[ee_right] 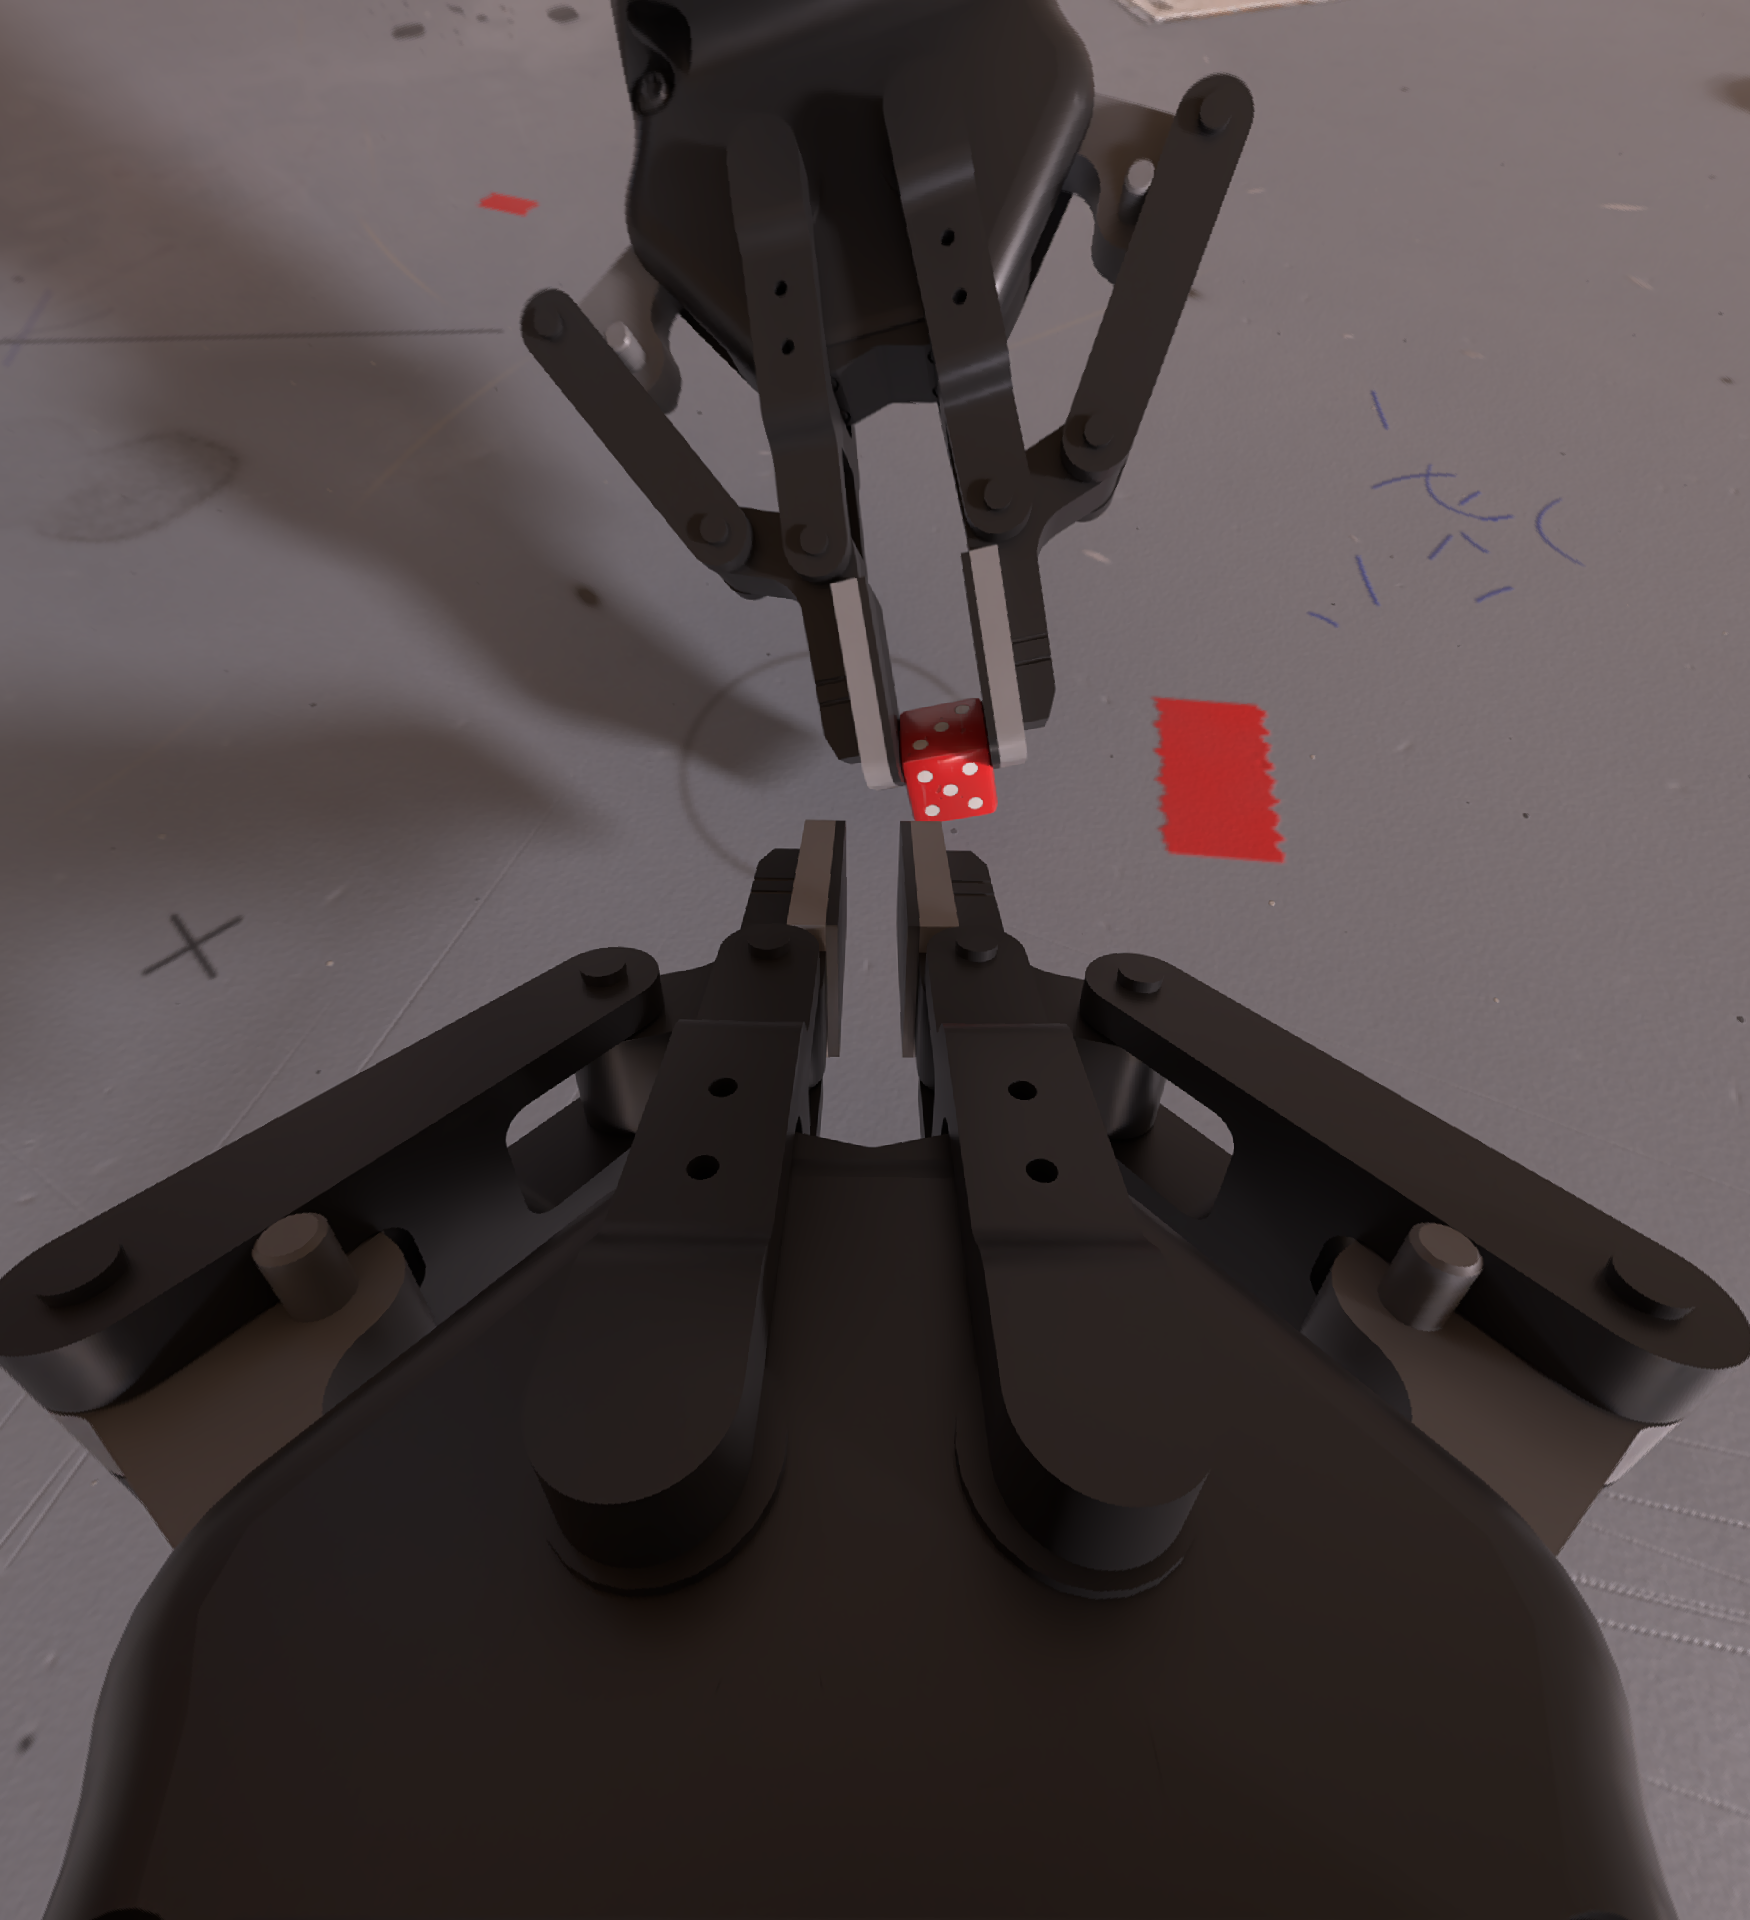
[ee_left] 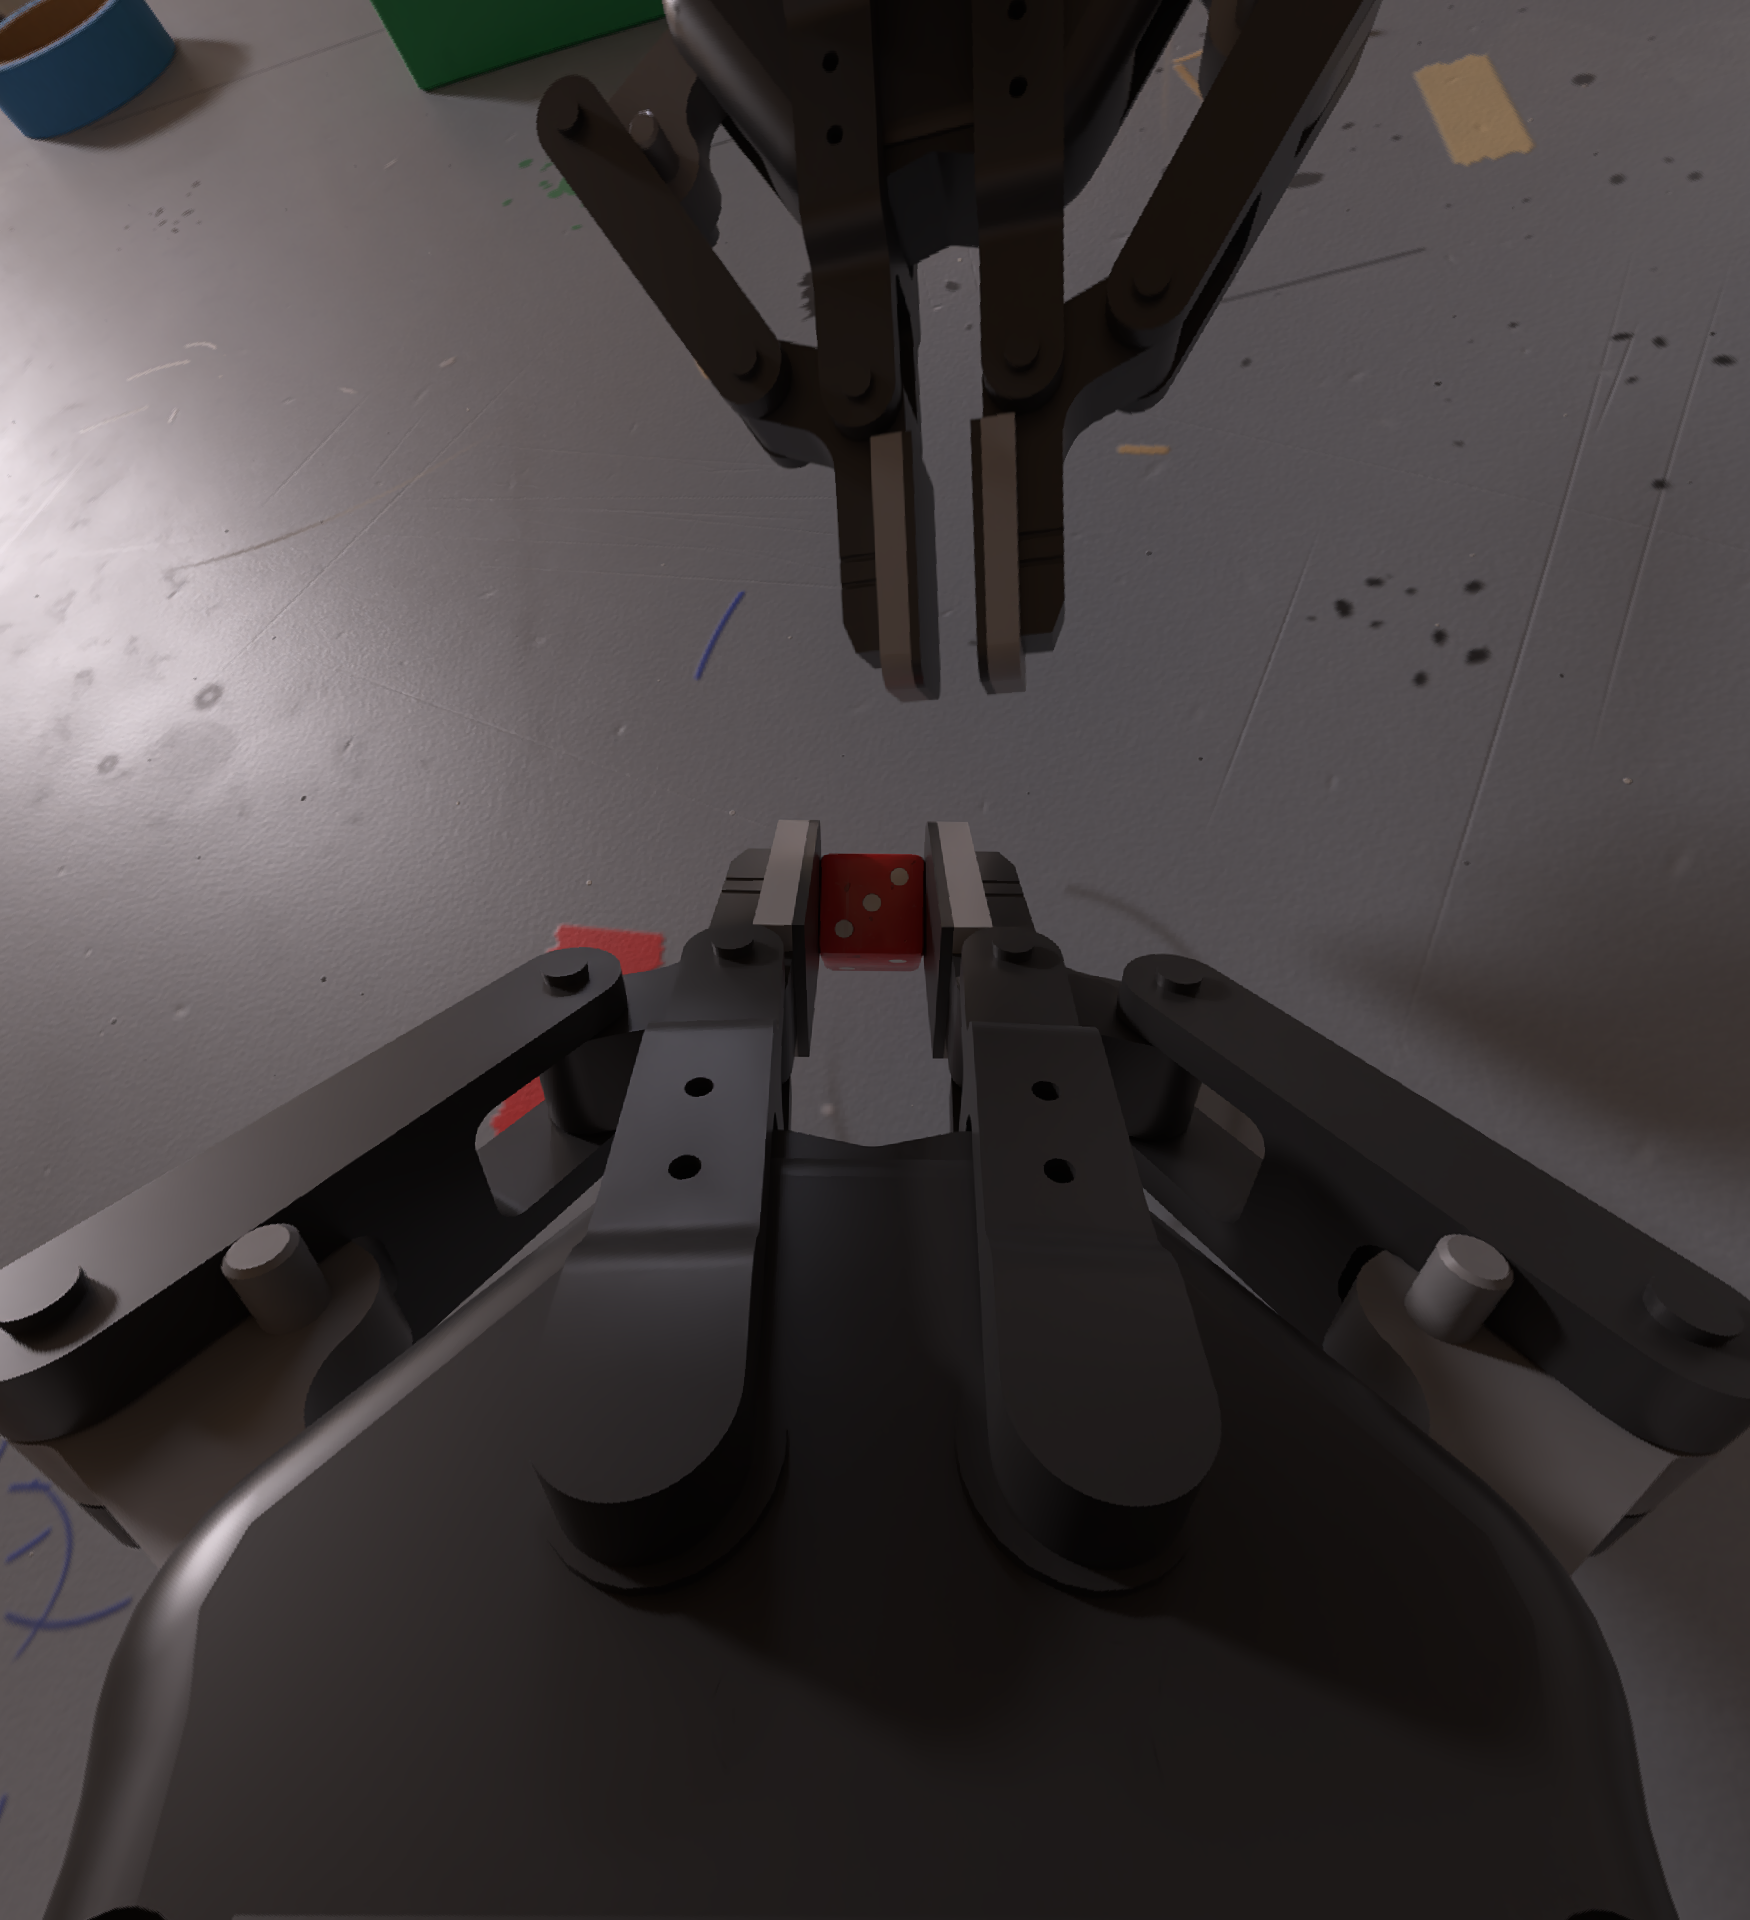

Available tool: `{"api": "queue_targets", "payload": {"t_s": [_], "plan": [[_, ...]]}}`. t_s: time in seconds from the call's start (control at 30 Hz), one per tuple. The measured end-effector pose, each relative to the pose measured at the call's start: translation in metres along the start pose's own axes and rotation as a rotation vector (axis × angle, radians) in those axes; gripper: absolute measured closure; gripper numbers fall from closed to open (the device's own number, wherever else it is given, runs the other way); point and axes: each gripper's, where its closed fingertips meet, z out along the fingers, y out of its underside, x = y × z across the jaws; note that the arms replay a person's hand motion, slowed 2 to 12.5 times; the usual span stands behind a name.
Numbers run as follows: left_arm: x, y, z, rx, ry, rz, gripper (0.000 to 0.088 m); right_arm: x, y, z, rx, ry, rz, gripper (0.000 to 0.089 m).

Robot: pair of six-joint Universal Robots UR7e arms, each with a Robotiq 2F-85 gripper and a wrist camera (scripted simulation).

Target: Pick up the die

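The red die (ee_left: 871, 904) with white pips sits between the pads of my left gripper (ee_left: 871, 847), which is shut on it. In the right wrist view the die (ee_right: 949, 790) sticks out at the tips of the left gripper (ee_right: 944, 764), just above the grey table (ee_right: 331, 1039). My right gripper (ee_right: 871, 831) faces it tip to tip, a short gap away. Its fingers are nearly together with only a narrow slit, and it holds nothing. It also shows in the left wrist view (ee_left: 956, 681), beyond the die.
A blue tape roll (ee_left: 71, 62) and a green box (ee_left: 518, 36) stand at the far left of the table. A red tape patch (ee_right: 1219, 779) lies flat beside the die. A tan tape strip (ee_left: 1471, 109) lies far right.
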Motion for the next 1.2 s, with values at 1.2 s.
{"api": "queue_targets", "payload": {"t_s": [1.2], "plan": [[0.0,0.0,0.0,-0.003,0.008,-0.008,0.0705,0.008,0.0,-0.003,0.017,0.03,0.04,0.0719]]}}
